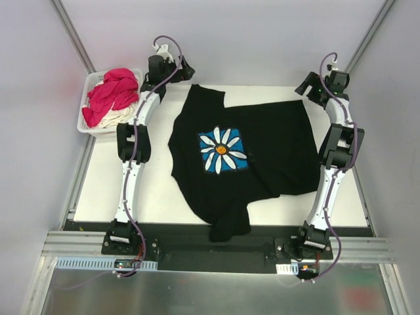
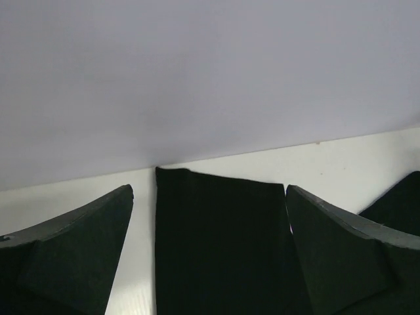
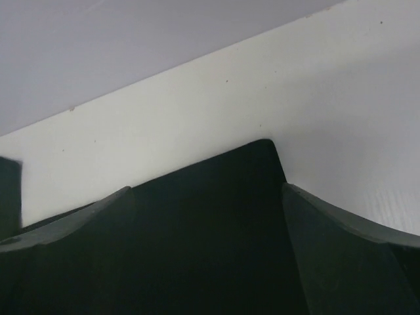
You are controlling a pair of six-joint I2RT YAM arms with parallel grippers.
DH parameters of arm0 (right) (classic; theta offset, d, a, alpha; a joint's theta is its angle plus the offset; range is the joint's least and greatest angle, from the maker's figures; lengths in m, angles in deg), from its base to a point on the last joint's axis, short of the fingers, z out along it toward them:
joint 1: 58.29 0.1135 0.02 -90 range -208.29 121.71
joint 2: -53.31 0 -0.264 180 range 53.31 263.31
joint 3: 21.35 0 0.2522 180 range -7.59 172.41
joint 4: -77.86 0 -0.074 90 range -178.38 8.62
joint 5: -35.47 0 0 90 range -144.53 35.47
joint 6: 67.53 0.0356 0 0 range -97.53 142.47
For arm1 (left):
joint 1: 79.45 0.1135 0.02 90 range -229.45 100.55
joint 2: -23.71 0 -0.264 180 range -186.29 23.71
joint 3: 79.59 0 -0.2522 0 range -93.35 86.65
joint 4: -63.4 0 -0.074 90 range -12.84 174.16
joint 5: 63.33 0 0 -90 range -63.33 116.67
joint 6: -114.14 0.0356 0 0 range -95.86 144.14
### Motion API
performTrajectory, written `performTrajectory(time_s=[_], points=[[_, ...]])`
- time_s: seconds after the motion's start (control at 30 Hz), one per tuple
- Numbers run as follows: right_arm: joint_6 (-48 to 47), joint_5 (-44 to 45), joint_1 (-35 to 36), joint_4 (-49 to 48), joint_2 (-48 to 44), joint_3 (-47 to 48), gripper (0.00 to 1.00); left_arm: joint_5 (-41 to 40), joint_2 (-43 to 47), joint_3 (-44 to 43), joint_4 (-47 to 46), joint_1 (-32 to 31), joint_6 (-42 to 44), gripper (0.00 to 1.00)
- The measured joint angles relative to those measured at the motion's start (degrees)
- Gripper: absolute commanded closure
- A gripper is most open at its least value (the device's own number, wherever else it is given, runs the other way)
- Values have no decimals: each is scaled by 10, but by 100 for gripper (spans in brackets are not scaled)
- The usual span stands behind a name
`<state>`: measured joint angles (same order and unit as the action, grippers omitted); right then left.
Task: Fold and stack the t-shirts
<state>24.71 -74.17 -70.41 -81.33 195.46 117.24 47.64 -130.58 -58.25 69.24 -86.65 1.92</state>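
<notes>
Black daisy-print t-shirt lying print-up across the table, one end spilling over its near edge; left gripper and right gripper hovering at the shirt's far corners, jaws gaping, holding nothing. Probably needing: pinching both corners evenly, keeping the cloth taut while folding

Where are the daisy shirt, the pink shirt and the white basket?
black daisy t-shirt (image 1: pixel 275 151): overhead view, plain cloth right of the print.
pink t-shirt (image 1: pixel 110 95): overhead view, bunched middle.
white basket (image 1: pixel 94 130): overhead view, near wall.

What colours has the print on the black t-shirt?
A white daisy with orange centre on a blue square; clearest in the top view.
</notes>
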Motion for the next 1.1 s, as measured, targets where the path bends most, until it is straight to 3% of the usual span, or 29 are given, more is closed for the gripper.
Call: performTrajectory(time_s=[0.1,0.17,0.27,0.43,0.57,0.63,0.8,1.1], points=[[-6,-3,0,52,-28,-5,4,-33,37,11,59,0,5,1],[-13,-9,2,82,-75,-35,4,-56,103,66,109,0,0,3],[-18,-20,7,109,-195,-126,4,-85,286,251,160,-3,-32,10],[-6,-33,33,98,-498,-362,4,-114,638,555,180,-34,-114,17],[7,-38,46,95,-675,-553,4,-116,814,744,195,-83,-191,29],[7,-34,44,120,-723,-638,4,-122,854,835,210,-107,-235,34],[11,-7,43,179,-757,-793,4,-160,856,1001,270,-161,-337,42],[37,14,43,191,-826,-822,4,-251,844,1057,272,-181,-419,53]])
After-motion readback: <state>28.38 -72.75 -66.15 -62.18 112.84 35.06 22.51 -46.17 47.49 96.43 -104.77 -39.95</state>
